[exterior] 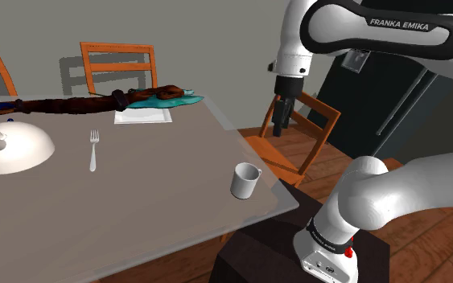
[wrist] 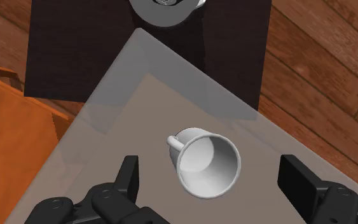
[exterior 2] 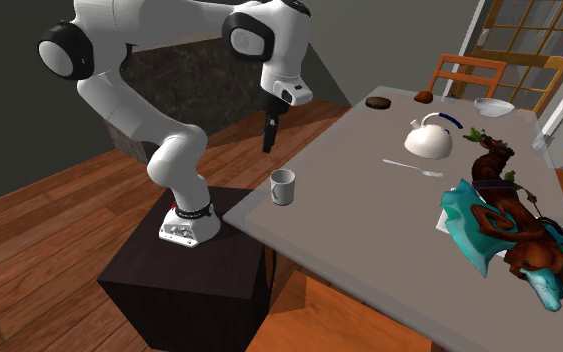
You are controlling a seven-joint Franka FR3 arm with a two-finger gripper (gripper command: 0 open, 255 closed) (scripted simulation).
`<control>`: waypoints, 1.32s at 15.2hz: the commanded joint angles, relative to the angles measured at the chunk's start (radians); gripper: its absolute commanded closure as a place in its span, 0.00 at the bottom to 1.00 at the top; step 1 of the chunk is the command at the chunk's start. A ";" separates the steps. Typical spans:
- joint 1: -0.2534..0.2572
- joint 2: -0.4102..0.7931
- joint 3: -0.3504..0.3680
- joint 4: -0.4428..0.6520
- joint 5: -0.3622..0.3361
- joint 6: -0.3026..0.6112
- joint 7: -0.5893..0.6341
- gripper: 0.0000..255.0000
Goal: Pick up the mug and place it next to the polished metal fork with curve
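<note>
From the shoulder view, the mug (exterior: pixel 245 179) is standing upright right of the frame's centre, close to the table (exterior: pixel 136 209) corner. It is well apart from the fork (exterior: pixel 93 150) at left of centre. The jaws are hanging above the mug and a little to its right, touching nothing. I judge the edge to be the main danger: a clumsy descent that knocks the mug sideways could send it off the table.

In the second exterior view, the mug (exterior 2: pixel 283 187) is sitting at mid-frame, right by the table (exterior 2: pixel 369 240) corner nearest the stand (exterior 2: pixel 184 275). The fork (exterior 2: pixel 413 167) is lying to the upper right, near a white kettle (exterior 2: pixel 429 140). Setting the mug down carelessly there could bump the kettle or land it on the fork.

In the wrist view, the jaws are standing wide apart, with the mug (wrist: pixel 206 164) below and between them, untouched. Its handle (wrist: pixel 174 141) is pointing towards one finger. If that finger closes on the handle rather than the wall, I think the mug could twist, tip or slip out.
</note>
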 commanded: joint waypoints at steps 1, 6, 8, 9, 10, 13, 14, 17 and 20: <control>0.000 0.000 0.000 0.000 0.000 0.000 0.000 0.00; 0.042 -0.050 0.102 -0.173 0.021 0.211 0.048 0.00; 0.060 -0.054 0.146 -0.234 0.030 0.301 0.070 0.00; 0.070 -0.051 0.168 -0.262 0.035 0.348 0.082 0.00; 0.080 -0.046 0.192 -0.288 0.039 0.395 0.094 0.00; 0.107 -0.012 0.264 -0.358 0.048 0.546 0.135 0.00; 0.114 0.007 0.290 -0.378 0.050 0.599 0.151 0.00; 0.119 0.042 0.317 -0.412 0.052 0.679 0.166 0.00; 0.118 0.069 0.324 -0.438 0.056 0.733 0.167 0.00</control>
